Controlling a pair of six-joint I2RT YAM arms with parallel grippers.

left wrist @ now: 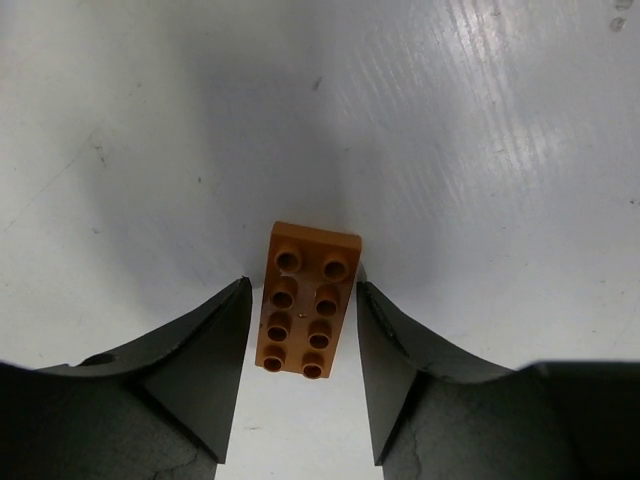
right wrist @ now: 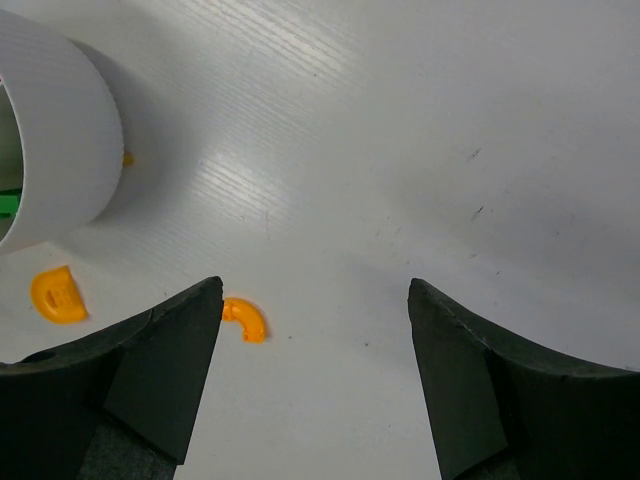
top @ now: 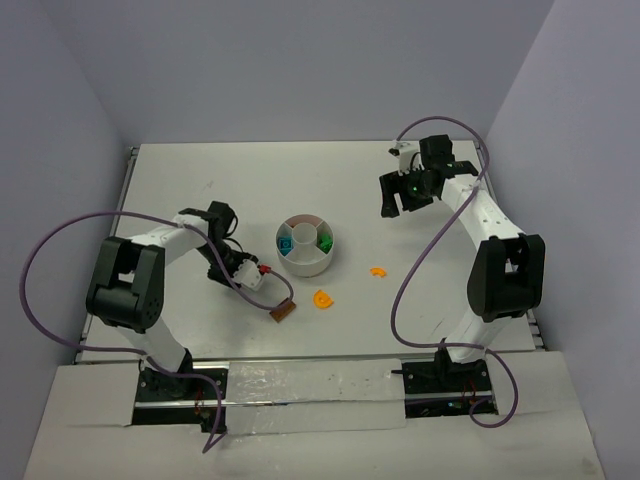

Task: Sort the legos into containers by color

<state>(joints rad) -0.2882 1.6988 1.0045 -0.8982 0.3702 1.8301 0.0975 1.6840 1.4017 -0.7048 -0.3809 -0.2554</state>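
At the left wrist, brown brick (left wrist: 306, 300) shows studs.

Brown-orange lego (left wrist: 307, 303): was smooth plastic with a slight gloss.
Table (left wrist: 500, 150): looked white and smooth, with a streaked sheen and a few scuffs.
Dish (right wrist: 60, 140): was white satin plastic.
Left gripper fingers (left wrist: 190, 380): were matt black and finely grained.

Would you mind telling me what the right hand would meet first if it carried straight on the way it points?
Most likely bare table: the right hand is open, nothing between its fingers. The curved orange lego shows beside one finger, off that line, though depth is unclear.
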